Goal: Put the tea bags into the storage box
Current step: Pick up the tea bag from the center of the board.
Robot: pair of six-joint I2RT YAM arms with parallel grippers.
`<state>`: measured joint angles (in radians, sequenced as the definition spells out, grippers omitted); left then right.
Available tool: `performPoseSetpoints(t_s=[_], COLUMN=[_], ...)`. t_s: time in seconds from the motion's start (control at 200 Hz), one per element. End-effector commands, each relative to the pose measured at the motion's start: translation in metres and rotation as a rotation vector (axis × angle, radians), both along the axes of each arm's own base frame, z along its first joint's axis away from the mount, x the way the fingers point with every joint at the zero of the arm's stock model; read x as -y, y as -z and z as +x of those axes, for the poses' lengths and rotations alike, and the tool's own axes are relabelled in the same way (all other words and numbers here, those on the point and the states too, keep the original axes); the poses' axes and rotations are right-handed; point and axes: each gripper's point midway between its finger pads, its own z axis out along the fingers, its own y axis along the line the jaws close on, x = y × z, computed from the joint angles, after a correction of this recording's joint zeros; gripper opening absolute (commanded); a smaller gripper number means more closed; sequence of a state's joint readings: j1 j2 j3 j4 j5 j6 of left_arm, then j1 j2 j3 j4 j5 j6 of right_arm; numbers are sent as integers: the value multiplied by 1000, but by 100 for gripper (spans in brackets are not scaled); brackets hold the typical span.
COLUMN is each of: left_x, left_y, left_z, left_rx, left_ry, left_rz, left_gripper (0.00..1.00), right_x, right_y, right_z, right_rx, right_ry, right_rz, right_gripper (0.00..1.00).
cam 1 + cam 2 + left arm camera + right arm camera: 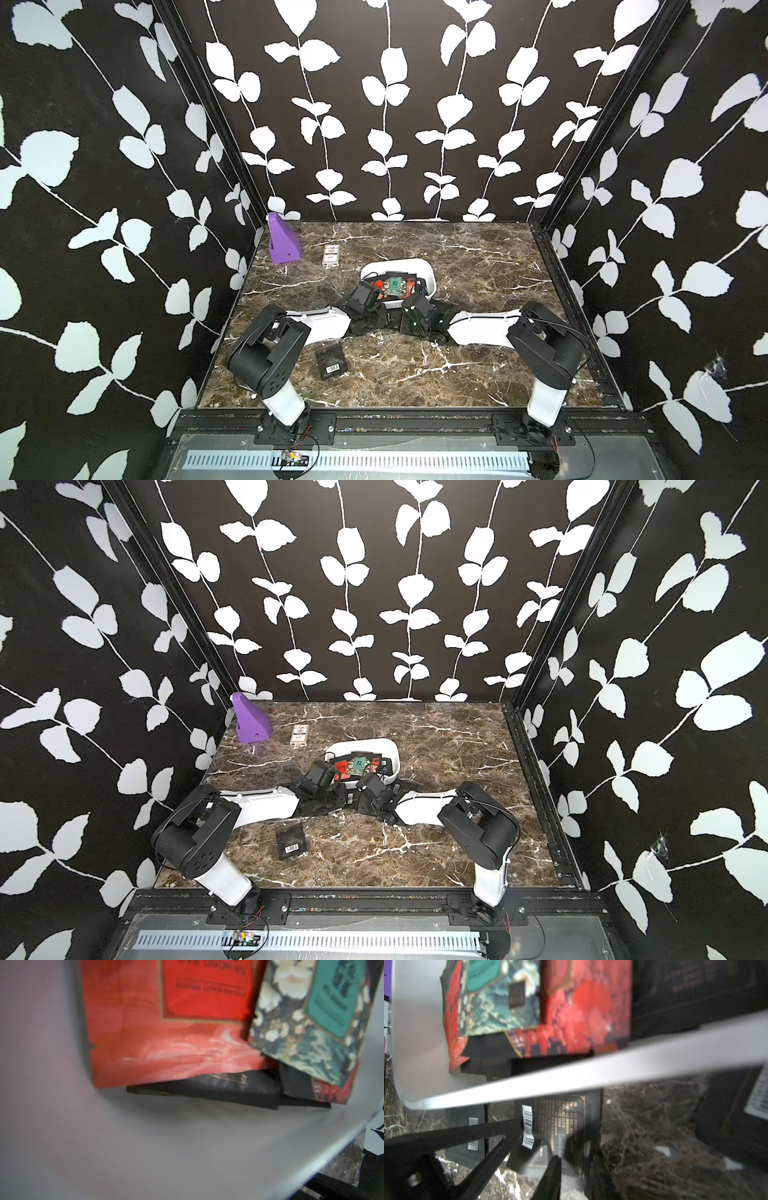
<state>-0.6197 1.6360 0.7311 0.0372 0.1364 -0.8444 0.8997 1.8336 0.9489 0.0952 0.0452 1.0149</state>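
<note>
**Right gripper at a black sachet by the box's 5 o'clock rim**

Reading the top views with 12 o'clock at the back wall: the storage box (409,263) sits around the middle of the bench (478,257), with a pile of tea bags (395,286) in it.

The right gripper (537,1145) is just outside the box's 5 o'clock rim. A black barcode sachet (562,1124) lies on the bench right beside that rim, one edge sitting between the fingers. The jaws are only partway apart. I honestly can't tell if they're pinching it.

The left gripper (374,293) is down just outside the box's 7 o'clock rim and is clenched. Whether it's got anything, no idea. Its wrist view only shows a red sachet (166,1032) and a green floral sachet (311,1022) lying over black ones.

One loose black sachet (331,360) lies well apart, at 7 o'clock from the box.
</note>
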Motion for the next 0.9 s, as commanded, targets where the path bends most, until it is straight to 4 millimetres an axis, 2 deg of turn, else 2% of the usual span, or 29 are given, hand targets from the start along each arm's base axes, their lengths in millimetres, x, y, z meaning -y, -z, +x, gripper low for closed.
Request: performPoseSetpoints(t_s=[0.0,0.185,0.515,0.895], left_x=[-17,-15,-13,-8], left_y=[27,21,-4,-53], left_z=[-30,-28,-24,-28], left_rx=[-105,-93,-50,15], left_ry=[4,9,22,42], left_rz=[82,76,63,-16], left_gripper=[0,0,0,0], right_x=[0,0,-2,20], right_y=[11,7,-18,-51], right_z=[-1,0,1,-27], right_rx=[-34,-28,2,6], right_ry=[4,4,-10,-40], right_rz=[-18,-14,8,-9], right_gripper=[20,0,0,0])
